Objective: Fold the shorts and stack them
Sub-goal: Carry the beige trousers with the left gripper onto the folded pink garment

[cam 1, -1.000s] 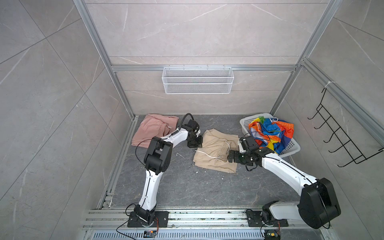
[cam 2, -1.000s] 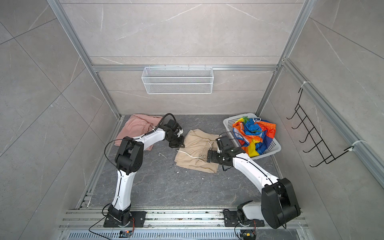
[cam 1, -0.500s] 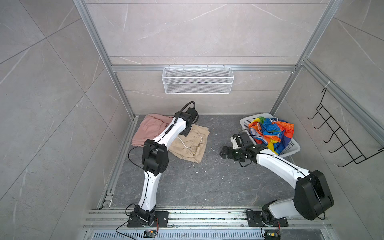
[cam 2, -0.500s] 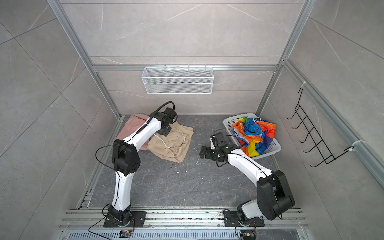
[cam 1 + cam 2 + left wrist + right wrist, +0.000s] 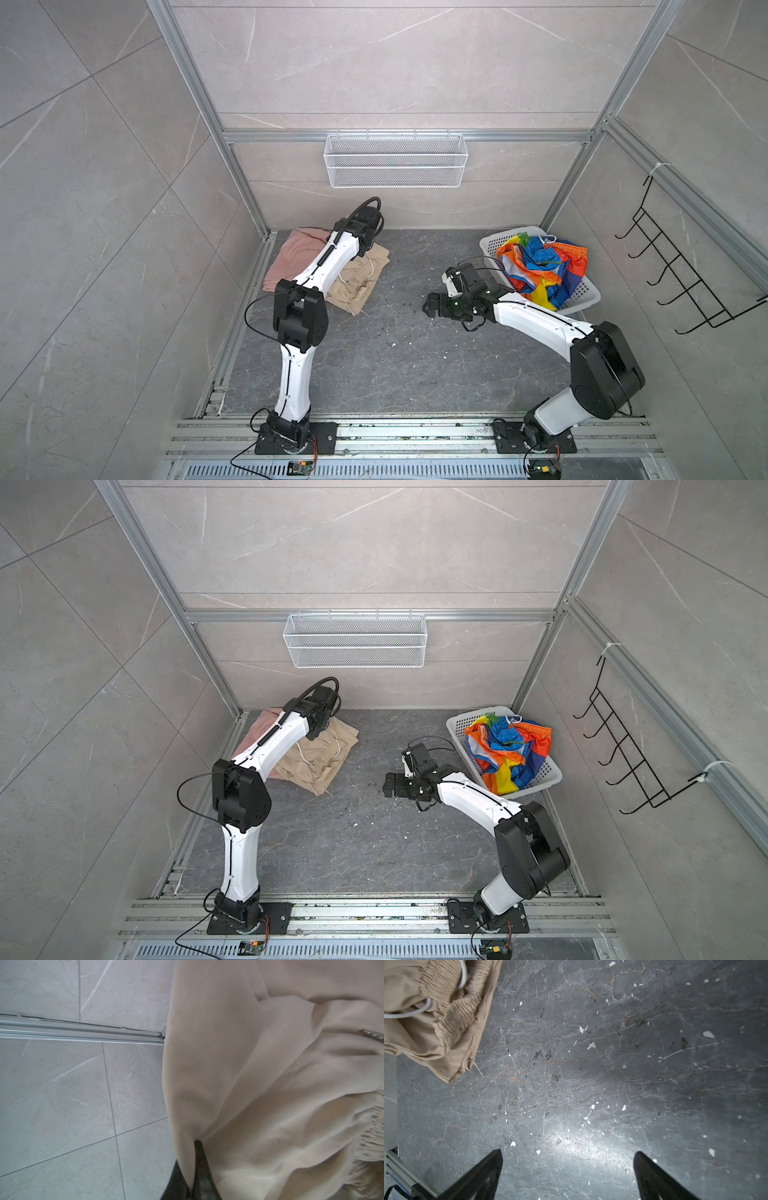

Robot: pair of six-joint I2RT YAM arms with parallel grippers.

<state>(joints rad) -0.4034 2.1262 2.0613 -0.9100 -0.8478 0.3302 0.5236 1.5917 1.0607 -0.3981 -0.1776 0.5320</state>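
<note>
Beige shorts (image 5: pixel 358 282) are pinched at the far corner by the closed left gripper (image 5: pixel 188 1159). Their long axis runs from it toward the arm bases. Pink shorts (image 5: pixel 293 259) are seen just beside it. Rainbow shorts (image 5: pixel 540 268) are heaped in the basket (image 5: pixel 490 245) behind the right gripper (image 5: pixel 568 1152), whose jaws are held apart, empty.

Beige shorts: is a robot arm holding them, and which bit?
Yes. The left gripper has its jaws shut on a fold of cloth at the edge of the beige shorts. The right gripper is open and holds nothing.

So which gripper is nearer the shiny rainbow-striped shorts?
Right. The right gripper hovers open near the rainbow-striped shorts; the left gripper is across the floor, shut on plain beige shorts.
</note>
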